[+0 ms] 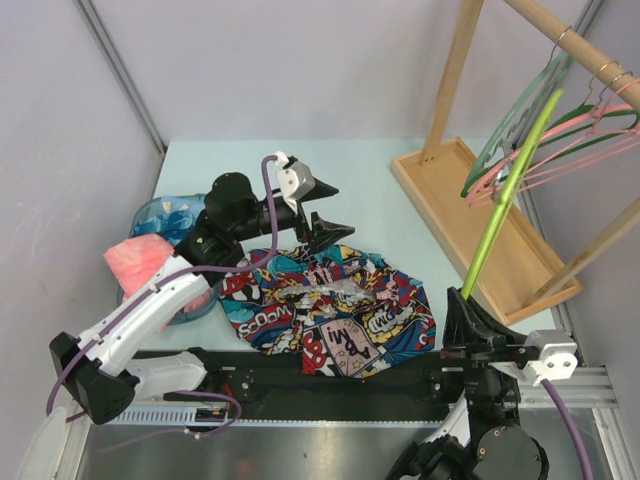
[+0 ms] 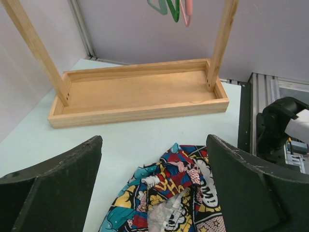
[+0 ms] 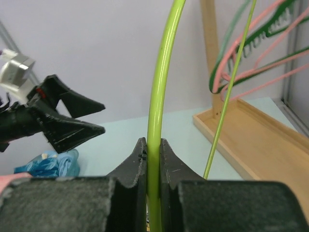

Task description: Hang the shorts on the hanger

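The comic-print shorts lie crumpled on the table in front of the arms. They also show in the left wrist view. My left gripper is open and empty, hovering well above the far edge of the shorts; in its wrist view the gripper has its jaws wide apart over the fabric. My right gripper is shut on the lime hanger and holds it up, slanting toward the rack. In the right wrist view the gripper clamps the hanger bar between its jaws. The hook is not visible.
A wooden rack with a tray base stands at the right, with pink and dark green hangers on its rail. A pink cloth and a blue bag lie at the left. Walls close in the back and left.
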Robot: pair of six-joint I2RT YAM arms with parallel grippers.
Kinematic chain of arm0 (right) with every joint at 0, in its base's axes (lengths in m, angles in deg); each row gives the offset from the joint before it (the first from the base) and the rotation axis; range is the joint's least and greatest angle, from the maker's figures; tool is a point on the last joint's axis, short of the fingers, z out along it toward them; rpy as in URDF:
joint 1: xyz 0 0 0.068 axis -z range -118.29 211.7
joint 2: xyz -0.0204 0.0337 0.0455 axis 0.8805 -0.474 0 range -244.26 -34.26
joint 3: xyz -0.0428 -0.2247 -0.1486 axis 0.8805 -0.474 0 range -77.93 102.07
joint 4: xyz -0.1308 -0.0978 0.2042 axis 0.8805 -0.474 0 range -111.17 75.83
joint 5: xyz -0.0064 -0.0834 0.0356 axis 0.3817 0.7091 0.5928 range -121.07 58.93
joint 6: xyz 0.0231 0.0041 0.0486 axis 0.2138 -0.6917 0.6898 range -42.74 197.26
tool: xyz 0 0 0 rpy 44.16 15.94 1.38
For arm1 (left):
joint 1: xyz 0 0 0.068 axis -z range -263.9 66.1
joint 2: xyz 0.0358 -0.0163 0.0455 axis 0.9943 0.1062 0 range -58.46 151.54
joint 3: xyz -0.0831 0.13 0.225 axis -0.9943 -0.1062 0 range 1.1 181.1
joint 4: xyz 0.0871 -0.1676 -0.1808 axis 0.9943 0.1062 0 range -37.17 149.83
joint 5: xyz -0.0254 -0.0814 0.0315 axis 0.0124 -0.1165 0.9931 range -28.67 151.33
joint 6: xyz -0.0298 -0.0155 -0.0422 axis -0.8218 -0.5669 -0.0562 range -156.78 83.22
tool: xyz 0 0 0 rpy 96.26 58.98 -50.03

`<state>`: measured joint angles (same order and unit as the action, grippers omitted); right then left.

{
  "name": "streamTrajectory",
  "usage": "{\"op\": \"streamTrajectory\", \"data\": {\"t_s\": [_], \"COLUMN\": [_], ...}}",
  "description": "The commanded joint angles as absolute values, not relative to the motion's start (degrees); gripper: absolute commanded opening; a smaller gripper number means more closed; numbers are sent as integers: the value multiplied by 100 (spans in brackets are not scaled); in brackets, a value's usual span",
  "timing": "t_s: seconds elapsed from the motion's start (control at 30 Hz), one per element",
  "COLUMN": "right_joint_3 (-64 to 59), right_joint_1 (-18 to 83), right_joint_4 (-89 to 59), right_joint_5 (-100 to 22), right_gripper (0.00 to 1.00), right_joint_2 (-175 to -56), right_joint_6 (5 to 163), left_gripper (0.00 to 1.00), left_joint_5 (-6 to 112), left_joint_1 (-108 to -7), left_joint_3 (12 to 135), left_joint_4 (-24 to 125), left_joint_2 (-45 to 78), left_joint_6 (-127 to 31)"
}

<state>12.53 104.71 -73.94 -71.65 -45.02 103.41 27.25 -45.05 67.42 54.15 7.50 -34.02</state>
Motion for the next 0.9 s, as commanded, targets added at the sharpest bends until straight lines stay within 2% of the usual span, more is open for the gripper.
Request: {"op": "streamTrajectory", "data": {"t_s": [0.0, 0.23, 0.43, 0.67, 0.77, 0.87], "right_joint_3": [1321, 1269, 910, 820, 829, 1013], "right_joint_1": [10539, 10828, 11356, 11444, 11164, 10847], "right_joint_4": [-5893, -4767, -3186, -2008, -901, -635], "right_joint_5": [-8037, -9161, -10287, -10235, -10112, -10051], "right_gripper": [0, 0, 0, 0, 0, 0], "right_joint_2": [-4717, -5534, -6545, -7564, -8012, -8435], "right_joint_6": [10617, 11522, 12962, 13647, 14341, 14291], "left_gripper": [93, 93, 94, 94, 94, 94], "left_joint_5": [3013, 3417, 3672, 3821, 3866, 3857], "left_joint_1": [-4532, -4532, -4611, -4708, -4760, -4796], "left_joint_3": [6702, 6614, 6868, 7185, 7342, 7580], "left_joint_4": [4949, 4685, 4799, 5001, 5019, 5072], "left_joint_2": [509, 298, 341, 631, 912, 1220], "left_joint_6": [-3643, -3643, -3793, -3687, -3731, -3696]}}
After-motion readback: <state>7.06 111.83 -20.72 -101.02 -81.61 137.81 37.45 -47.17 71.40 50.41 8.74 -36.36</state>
